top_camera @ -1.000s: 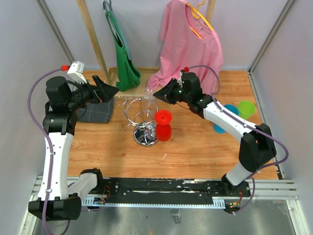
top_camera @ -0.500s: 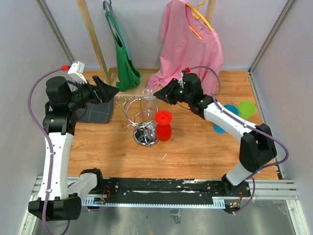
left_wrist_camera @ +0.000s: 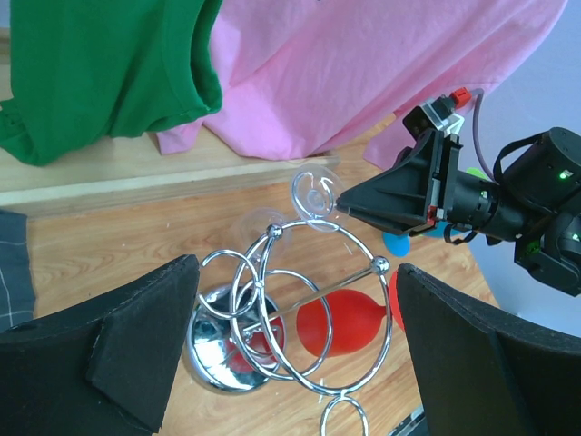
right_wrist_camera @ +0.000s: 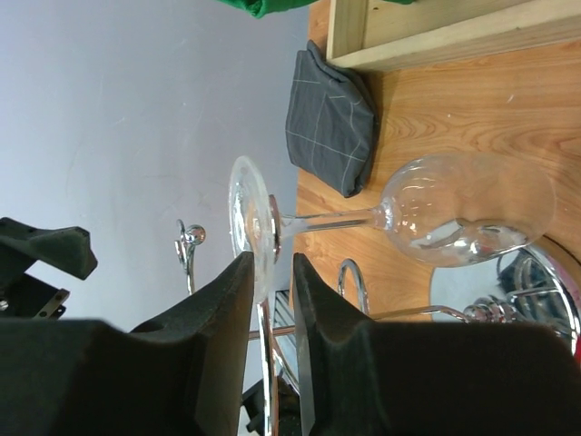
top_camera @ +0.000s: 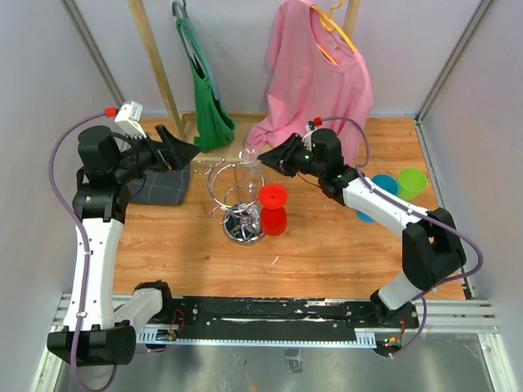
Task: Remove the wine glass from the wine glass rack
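The clear wine glass [top_camera: 248, 153] hangs foot-up at the back of the chrome wine glass rack [top_camera: 237, 188], its bowl [right_wrist_camera: 472, 213] just above the rack's shiny round base [right_wrist_camera: 508, 272]. My right gripper [top_camera: 268, 158] reaches in from the right. Its jaws [right_wrist_camera: 272, 259] stand narrowly open around the rim of the glass foot: one finger touches the rim, and a thin gap shows at the other. My left gripper [top_camera: 192, 151] hovers wide open left of the rack. In the left wrist view the rack [left_wrist_camera: 300, 309] and the glass foot [left_wrist_camera: 313, 195] lie beyond its fingers [left_wrist_camera: 298, 268].
A red plastic goblet [top_camera: 272, 208] hangs foot-up on the right side of the rack. A folded grey cloth [top_camera: 159, 186] lies at the left. A green garment [top_camera: 208, 106] and a pink shirt [top_camera: 319, 73] hang at the back. Blue [top_camera: 384, 184] and green [top_camera: 412, 181] cups sit at the right.
My right gripper's jaws have parted a little and the arm has drawn slightly back to the right. The glass stays on the rack. The left arm has barely moved.
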Motion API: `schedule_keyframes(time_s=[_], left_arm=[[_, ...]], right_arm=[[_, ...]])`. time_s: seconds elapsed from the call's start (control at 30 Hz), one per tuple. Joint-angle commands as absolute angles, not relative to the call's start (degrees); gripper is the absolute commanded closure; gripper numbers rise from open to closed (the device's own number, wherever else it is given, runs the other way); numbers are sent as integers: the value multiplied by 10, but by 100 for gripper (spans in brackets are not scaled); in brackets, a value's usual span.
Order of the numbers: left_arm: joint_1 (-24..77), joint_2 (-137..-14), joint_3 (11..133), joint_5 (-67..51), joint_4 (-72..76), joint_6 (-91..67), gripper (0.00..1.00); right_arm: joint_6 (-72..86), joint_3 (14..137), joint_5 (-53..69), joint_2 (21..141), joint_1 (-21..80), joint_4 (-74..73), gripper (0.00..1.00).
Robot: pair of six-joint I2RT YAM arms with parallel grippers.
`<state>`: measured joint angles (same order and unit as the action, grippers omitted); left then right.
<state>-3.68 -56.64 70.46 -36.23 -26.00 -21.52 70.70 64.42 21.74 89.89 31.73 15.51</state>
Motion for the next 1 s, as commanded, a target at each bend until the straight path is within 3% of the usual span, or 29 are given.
schedule_keyframes(time_s=[0.0,0.43,0.6,0.97], left_arm=[[-41,-570,721,-376,-247,-217,5],[-41,-572,717,-377,-248,-218,5],[-41,-573,717,-378,-248,-217,5],[-41,-576,716,-380,-247,-217,5]], right_arm=[[726,637,237,899,304,206,77],[747,622,247,906,300,236,87],[758,610,247,905,298,251,99],[809,585,257,910,289,331,99]])
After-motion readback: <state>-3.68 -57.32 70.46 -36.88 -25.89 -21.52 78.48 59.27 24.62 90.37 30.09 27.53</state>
